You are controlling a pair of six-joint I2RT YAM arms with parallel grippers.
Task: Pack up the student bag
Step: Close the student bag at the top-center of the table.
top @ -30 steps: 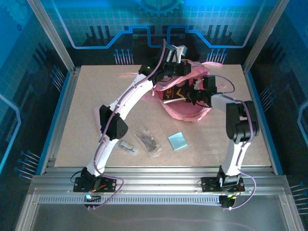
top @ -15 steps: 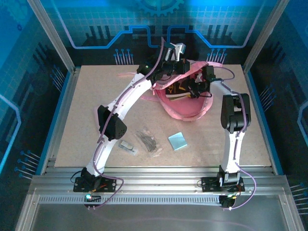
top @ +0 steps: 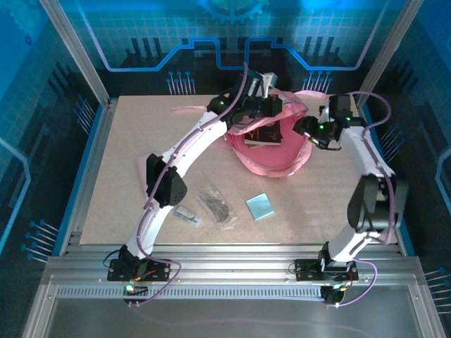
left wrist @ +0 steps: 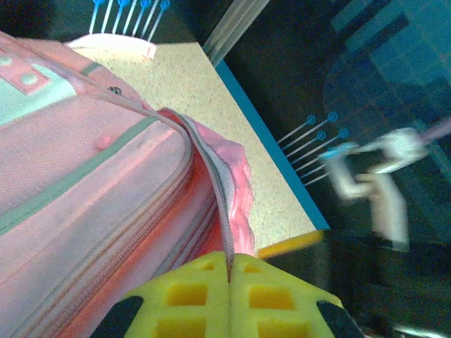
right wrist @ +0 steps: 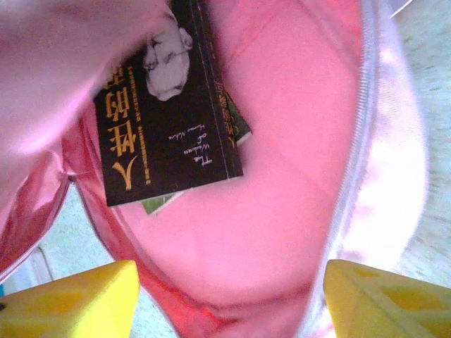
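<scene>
Pink student bag (top: 282,163) lies at the far middle of the table (top: 127,176), mouth open upward. At its far-left rim the left gripper (left wrist: 229,282) is clamped tight on the zip edge, yellow fingers pressed together with the fabric strip pinched between. Over the bag's right side the right gripper (right wrist: 229,303) is spread wide with nothing in it, facing down into the pink lining. Inside the bag: black book (right wrist: 169,120) with yellow characters, green-edged book (right wrist: 238,130) partly under it. Near side of the table: light blue square pad (top: 260,206), dark bundle in clear wrap (top: 217,206), small grey item (top: 187,213), all well apart from the bag.
</scene>
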